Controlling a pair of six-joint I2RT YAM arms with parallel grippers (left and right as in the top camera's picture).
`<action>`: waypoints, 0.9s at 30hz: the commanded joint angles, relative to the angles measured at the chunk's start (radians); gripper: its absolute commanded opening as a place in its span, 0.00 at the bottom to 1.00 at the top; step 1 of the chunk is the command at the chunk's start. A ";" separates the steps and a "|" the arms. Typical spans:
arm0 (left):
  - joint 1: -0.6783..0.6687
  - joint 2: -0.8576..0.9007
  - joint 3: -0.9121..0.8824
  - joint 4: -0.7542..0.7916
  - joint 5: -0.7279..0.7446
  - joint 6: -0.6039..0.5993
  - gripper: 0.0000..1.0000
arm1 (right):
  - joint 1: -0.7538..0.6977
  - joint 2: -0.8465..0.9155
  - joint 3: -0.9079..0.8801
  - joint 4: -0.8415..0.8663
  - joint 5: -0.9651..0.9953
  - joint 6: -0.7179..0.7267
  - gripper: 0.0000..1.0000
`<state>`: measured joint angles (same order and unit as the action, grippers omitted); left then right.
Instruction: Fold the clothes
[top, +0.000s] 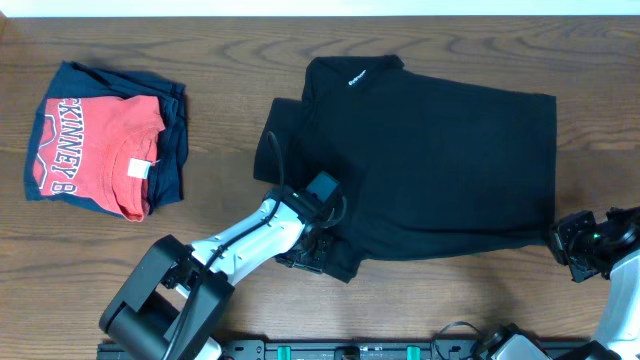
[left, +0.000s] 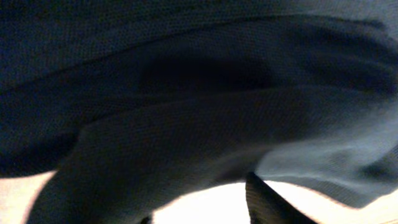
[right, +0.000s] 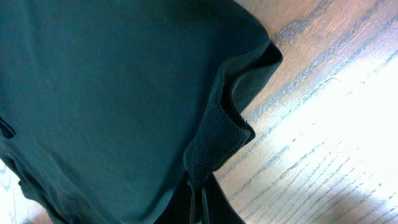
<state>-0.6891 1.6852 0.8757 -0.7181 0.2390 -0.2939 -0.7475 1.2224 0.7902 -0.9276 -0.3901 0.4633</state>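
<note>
The black shirt (top: 440, 160) lies spread on the wooden table, with its collar and small white lettering (top: 355, 80) at the far side. My left gripper (top: 316, 250) is at the shirt's near left corner. In the left wrist view the black fabric (left: 186, 93) fills the frame just beyond the fingers (left: 199, 199). The fingers stand apart with bright table between them. My right gripper (top: 563, 240) is at the near right corner. In the right wrist view its fingers (right: 199, 194) are shut on a raised fold of the shirt's edge (right: 217, 137).
A red T-shirt with white block letters (top: 95, 150) lies on a navy-blue folded garment (top: 172, 150) at the far left. Bare wood (right: 323, 124) lies to the right of the shirt's corner. A black rail (top: 350, 350) runs along the near edge.
</note>
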 joint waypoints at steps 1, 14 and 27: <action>0.013 0.032 -0.005 0.002 0.004 0.009 0.33 | 0.000 0.001 0.019 -0.005 -0.011 -0.008 0.01; 0.013 -0.023 0.042 -0.141 0.072 0.008 0.06 | 0.000 0.000 0.019 -0.007 -0.011 -0.061 0.01; -0.035 -0.086 0.003 0.054 0.138 -0.274 0.65 | 0.000 0.000 0.019 -0.008 -0.010 -0.068 0.02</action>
<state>-0.7177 1.5879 0.8906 -0.6834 0.3649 -0.4355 -0.7475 1.2224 0.7902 -0.9333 -0.3901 0.4091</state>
